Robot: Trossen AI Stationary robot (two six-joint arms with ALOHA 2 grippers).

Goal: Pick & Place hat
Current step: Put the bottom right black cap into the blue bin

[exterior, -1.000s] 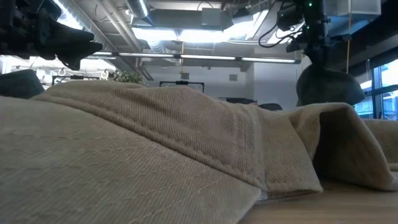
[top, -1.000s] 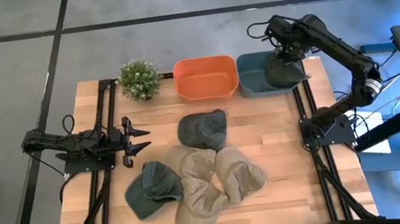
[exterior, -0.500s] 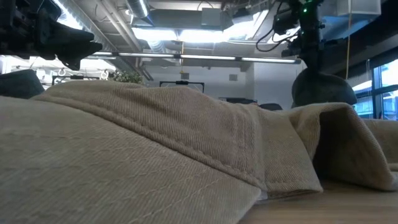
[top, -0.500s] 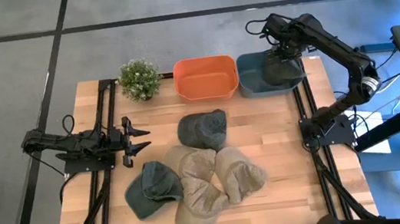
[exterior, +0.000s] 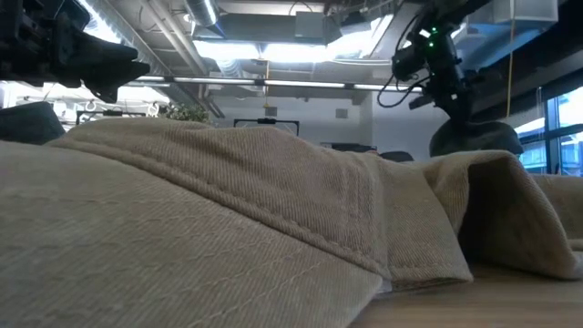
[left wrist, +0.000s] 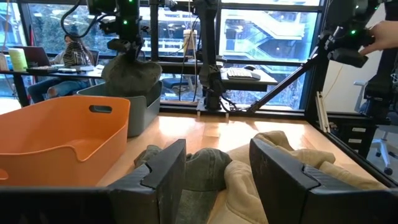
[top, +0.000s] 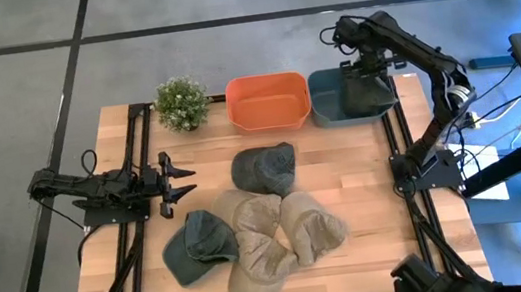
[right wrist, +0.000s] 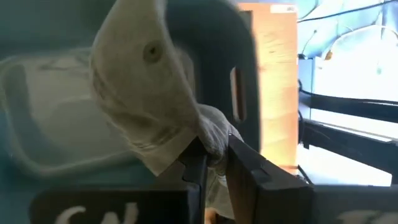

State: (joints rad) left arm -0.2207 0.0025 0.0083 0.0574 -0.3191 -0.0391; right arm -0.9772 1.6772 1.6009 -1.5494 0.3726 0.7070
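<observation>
A dark grey-green hat [top: 367,94] hangs over the blue bin [top: 326,109] at the table's far right, with my right gripper [top: 359,64] shut on it. The left wrist view shows the hat [left wrist: 130,71] with its lower part about level with the bin's rim [left wrist: 118,93]. Another dark hat [top: 266,168] lies at mid-table. A third dark one [top: 198,245] and three tan hats [top: 277,235] lie toward the near edge. My left gripper [top: 185,181] waits open at the table's left, pointing level. My right gripper pinches a bunched bit of the hat's cloth at its edge [right wrist: 208,142] between its two fingers. The fingers [right wrist: 239,163] come from above, slanting down. The hat hangs below them, its crown button [right wrist: 151,53] turned away from the fingers, over the blue bin's inside [right wrist: 50,112].
An orange bin [top: 236,109] stands beside the blue one at the far edge, and a small potted plant [top: 181,103] stands to its left. A tan hat [exterior: 228,228] fills the low view. Black frame rails [top: 397,148] run along the table's sides.
My right gripper has gone down toward the blue bin and a little toward the table's left, rolling at the wrist. The hat has sunk with it and still hangs from the shut fingers.
</observation>
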